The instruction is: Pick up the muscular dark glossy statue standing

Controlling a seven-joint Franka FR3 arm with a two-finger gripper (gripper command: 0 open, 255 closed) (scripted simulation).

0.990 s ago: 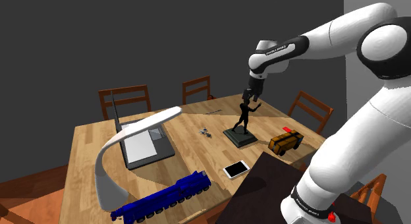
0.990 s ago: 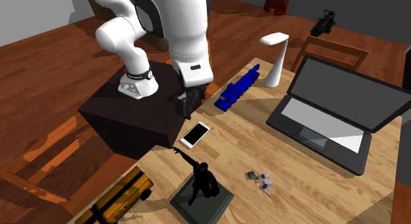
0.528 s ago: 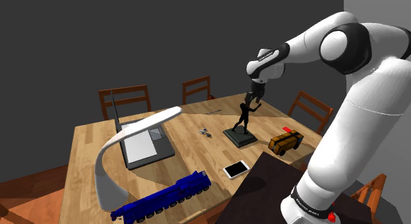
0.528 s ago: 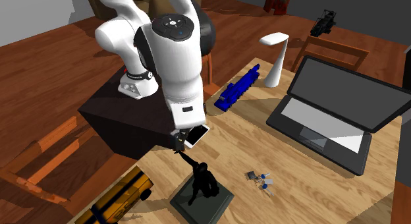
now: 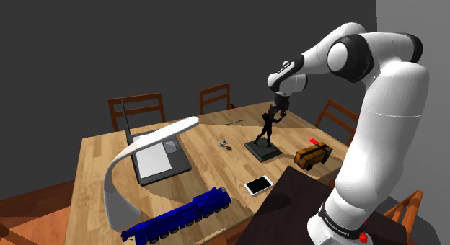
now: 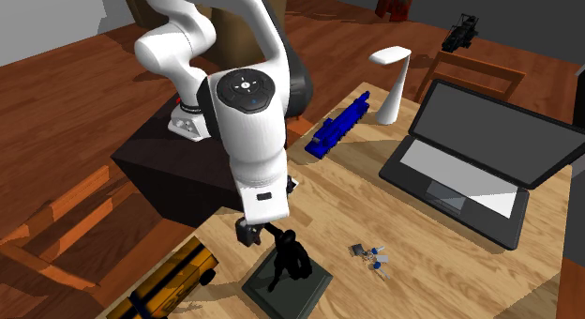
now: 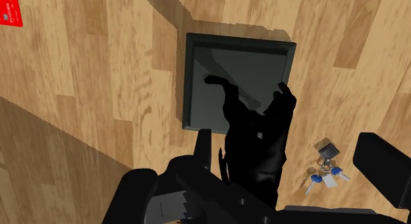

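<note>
While the all-black two-finger gripper (image 5: 277, 109) hangs with its fingers spread wide, the glossy black muscular figure statue (image 5: 266, 132) stands directly beneath, between the fingers, nearer one, unclasped. Long axis vertical, in line with the gripper; raised arm points up at it. Square dark base (image 7: 217, 71) below on the light wooden table (image 7: 99, 91).

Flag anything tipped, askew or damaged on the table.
Nothing stands out. The dark statue stands upright on its square base, the laptop sits open, and the white lamp and blue toy truck rest normally. The pincer is open with the statue's upper body between its fingers.
</note>
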